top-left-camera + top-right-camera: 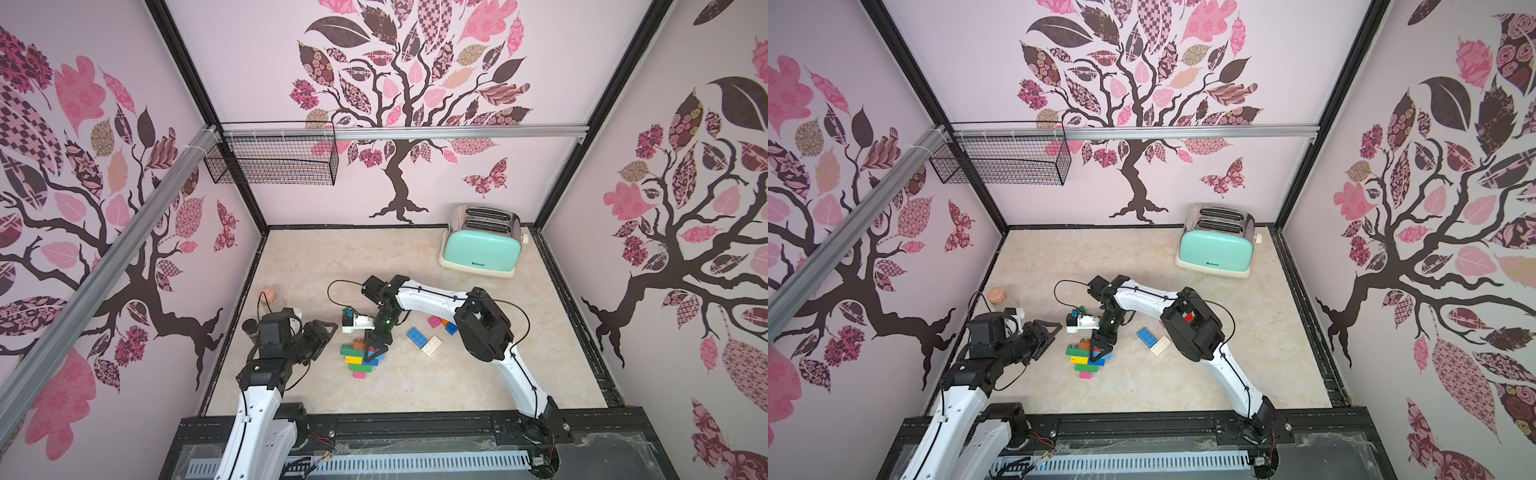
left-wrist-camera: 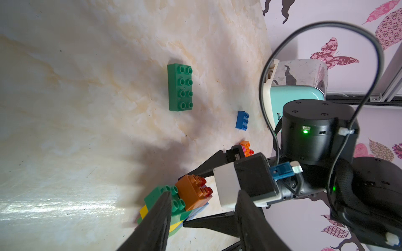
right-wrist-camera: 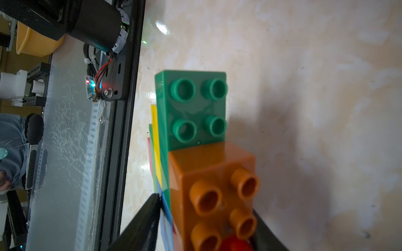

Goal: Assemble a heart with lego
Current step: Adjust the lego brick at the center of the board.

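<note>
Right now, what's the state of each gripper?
Left gripper: open, holding nothing.
Right gripper: jaws apart on either side of the brown brick; opening, not gripping it.

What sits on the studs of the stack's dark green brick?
A brown brick covers half the green brick; four studs are bare. The right gripper mostly hides a red brick beside it.

Both the left arm (image 1: pixel 257 409) and the right arm (image 1: pixel 432 297) wear glossy white shells between bulky black joint housings. Thin black cables (image 2: pixel 326 22) loop off the wrists. A green light (image 2: pixel 305 131) glows on a black cylindrical motor (image 2: pixel 309 117). The jaws are black triangular frames.
</note>
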Controlling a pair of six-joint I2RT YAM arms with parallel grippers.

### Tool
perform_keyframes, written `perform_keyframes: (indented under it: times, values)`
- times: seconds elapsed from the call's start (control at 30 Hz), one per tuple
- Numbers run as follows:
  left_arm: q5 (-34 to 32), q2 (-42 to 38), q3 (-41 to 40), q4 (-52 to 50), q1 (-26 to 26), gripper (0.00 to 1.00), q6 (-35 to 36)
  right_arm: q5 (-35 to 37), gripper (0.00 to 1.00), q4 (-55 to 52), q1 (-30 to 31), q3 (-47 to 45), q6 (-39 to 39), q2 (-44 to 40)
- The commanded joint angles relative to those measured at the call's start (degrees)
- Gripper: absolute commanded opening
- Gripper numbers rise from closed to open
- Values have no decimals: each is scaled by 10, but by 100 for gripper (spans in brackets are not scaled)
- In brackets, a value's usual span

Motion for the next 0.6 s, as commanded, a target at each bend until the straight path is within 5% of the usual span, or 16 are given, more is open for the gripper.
perform_keyframes:
  times: [0.0,0.37,0.4,0.43,0.57]
  values:
    - [-2,0,7,-4,2,51,15,9,59,5,-5,19,18,8]
    - [-1,-3,7,-7,3,52,14,36,70,37,-10,52,56,26]
    - [-1,-4,8,-7,3,53,15,37,93,37,-12,53,57,24]
    - [-1,-4,7,-8,3,53,17,37,99,35,-13,54,57,21]
    - [6,5,8,-5,3,53,27,53,100,35,-18,43,57,-9]
